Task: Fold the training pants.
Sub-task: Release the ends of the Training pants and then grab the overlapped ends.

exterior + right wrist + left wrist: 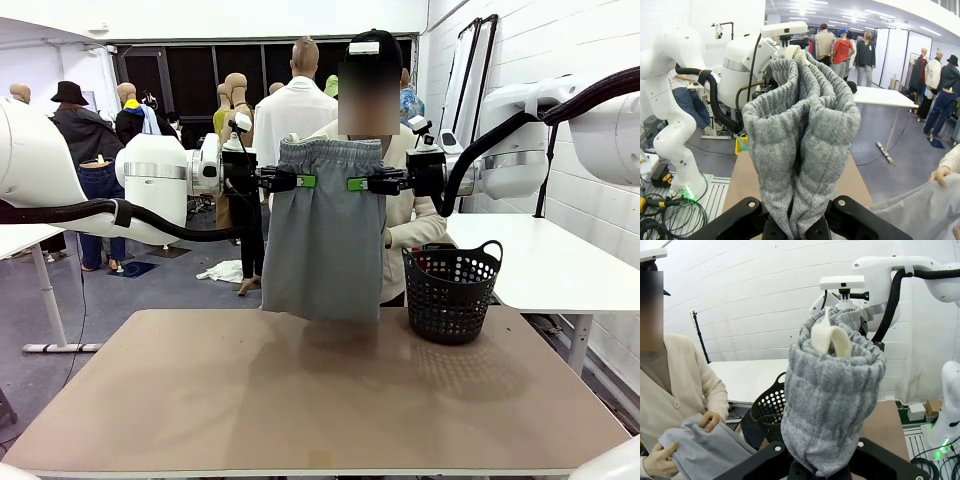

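The light grey training pants point(325, 250) hang by their gathered waistband above the far edge of the table point(300, 400). My left gripper point(303, 181) is shut on the waistband's left side and my right gripper point(355, 183) on its right side, both at the same height. The left wrist view has the bunched waistband point(832, 410) rising from the left gripper point(822, 471). In the right wrist view the fabric point(800, 140) is pinched in the right gripper point(795, 232). A person behind the pants holds grey fabric in both hands point(712, 421).
A black perforated basket point(452, 290) with handles stands on the table's far right, close to the hanging pants. The person in a cream cardigan point(680, 385) stands at the far side. A white table point(540, 265) lies to the right.
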Controlling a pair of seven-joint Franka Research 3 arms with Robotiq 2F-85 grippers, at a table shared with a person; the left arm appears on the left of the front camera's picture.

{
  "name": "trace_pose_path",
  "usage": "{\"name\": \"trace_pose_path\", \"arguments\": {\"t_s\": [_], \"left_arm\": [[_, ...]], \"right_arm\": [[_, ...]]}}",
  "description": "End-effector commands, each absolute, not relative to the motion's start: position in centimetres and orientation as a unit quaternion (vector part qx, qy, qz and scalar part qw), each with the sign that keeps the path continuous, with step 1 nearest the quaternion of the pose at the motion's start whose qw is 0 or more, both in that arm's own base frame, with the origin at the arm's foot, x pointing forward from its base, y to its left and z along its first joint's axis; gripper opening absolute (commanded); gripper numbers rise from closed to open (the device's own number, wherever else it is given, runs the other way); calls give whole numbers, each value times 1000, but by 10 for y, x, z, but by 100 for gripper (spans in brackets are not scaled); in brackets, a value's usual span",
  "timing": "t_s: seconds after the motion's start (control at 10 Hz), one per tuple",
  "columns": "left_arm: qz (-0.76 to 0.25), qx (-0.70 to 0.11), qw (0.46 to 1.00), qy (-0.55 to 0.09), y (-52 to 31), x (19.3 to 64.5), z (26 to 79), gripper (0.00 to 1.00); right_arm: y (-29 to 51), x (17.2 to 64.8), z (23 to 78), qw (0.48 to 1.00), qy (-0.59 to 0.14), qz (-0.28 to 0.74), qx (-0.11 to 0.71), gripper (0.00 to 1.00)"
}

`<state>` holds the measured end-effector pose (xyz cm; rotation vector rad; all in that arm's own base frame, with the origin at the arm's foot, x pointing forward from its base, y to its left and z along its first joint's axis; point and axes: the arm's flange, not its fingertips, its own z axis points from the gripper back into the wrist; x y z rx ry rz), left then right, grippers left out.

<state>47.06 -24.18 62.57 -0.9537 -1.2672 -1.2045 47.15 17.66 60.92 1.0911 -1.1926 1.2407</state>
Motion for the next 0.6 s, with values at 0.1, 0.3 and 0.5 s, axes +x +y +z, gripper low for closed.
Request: {"name": "trace_pose_path", "arguments": {"t_s": [0.1,0.3,0.5], "left_arm": [[-509,-399,536,-542,-242,469,629,0],[-509,-399,536,-542,-242,469,629,0],[-509,-399,536,-542,-242,469,629,0]], "right_arm": [[177,471,610,519,-497,519,462,0],[177,471,610,519,-497,519,462,0],[177,471,610,519,-497,519,462,0]]}}
